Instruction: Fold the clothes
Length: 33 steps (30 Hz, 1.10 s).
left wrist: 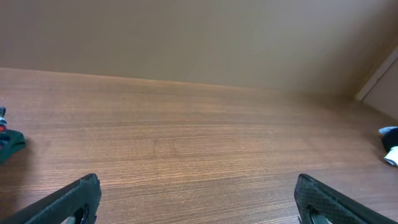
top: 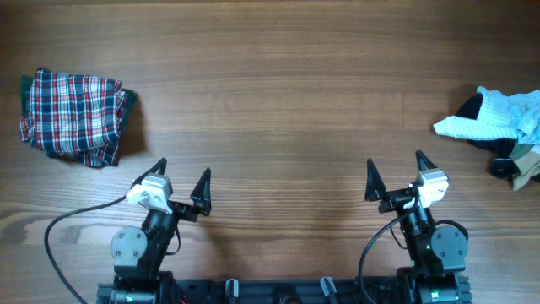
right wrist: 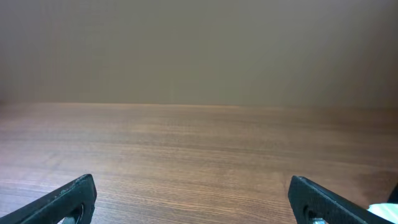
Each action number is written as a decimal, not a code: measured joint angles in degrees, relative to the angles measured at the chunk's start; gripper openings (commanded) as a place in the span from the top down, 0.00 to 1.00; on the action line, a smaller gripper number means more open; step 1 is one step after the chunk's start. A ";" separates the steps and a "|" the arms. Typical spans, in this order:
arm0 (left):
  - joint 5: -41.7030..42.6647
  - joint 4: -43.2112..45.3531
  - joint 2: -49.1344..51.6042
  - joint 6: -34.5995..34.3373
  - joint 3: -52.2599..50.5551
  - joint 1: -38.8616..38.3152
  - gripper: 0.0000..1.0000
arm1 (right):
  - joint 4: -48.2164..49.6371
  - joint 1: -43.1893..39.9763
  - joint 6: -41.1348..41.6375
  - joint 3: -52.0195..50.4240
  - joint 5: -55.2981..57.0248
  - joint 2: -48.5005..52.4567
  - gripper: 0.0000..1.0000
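Note:
The clothes lie in two places. A folded red-white-navy plaid garment rests at the table's far left, and its edge shows in the left wrist view. At the far right sits a crumpled heap: a pale-blue and white garment over black fabric. My left gripper hangs open near the front edge, right of the plaid garment and apart from it. My right gripper is open too, left of the heap, with only bare wood between its fingers.
The wooden table stretches between the two clothing spots. A beige piece pokes out at the heap's lower right. Both arm bases and a black cable sit along the front edge.

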 measured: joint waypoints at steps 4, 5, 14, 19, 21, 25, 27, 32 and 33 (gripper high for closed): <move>0.00 0.00 0.22 0.00 0.00 0.00 0.00 | -0.02 0.00 0.00 0.00 0.00 0.00 0.00; 0.00 0.00 0.31 0.00 0.00 -0.02 0.00 | 0.00 0.00 0.00 -0.02 0.00 0.00 0.00; 0.00 0.00 0.31 0.00 0.00 0.00 0.00 | 0.00 0.00 0.02 0.00 0.02 0.00 0.00; 0.00 0.00 0.31 0.00 0.00 0.00 0.00 | 0.00 0.00 0.00 0.00 0.00 0.00 0.00; 0.00 0.00 0.31 0.00 0.00 0.00 0.00 | 0.00 0.00 0.00 0.00 0.02 0.00 0.00; 0.00 0.02 0.31 0.00 0.00 0.00 0.00 | 0.00 0.00 0.00 -0.02 0.00 0.00 0.00; 0.02 0.02 0.31 0.00 0.00 -0.02 0.00 | 0.31 0.02 0.13 -0.02 0.00 0.00 0.00; 7.89 0.85 0.33 0.00 0.00 -0.02 0.00 | 0.24 0.00 1.09 0.00 -0.26 0.00 0.00; 8.98 0.87 0.33 0.00 0.00 -0.02 0.00 | 0.13 0.02 2.78 0.00 -0.87 0.00 0.00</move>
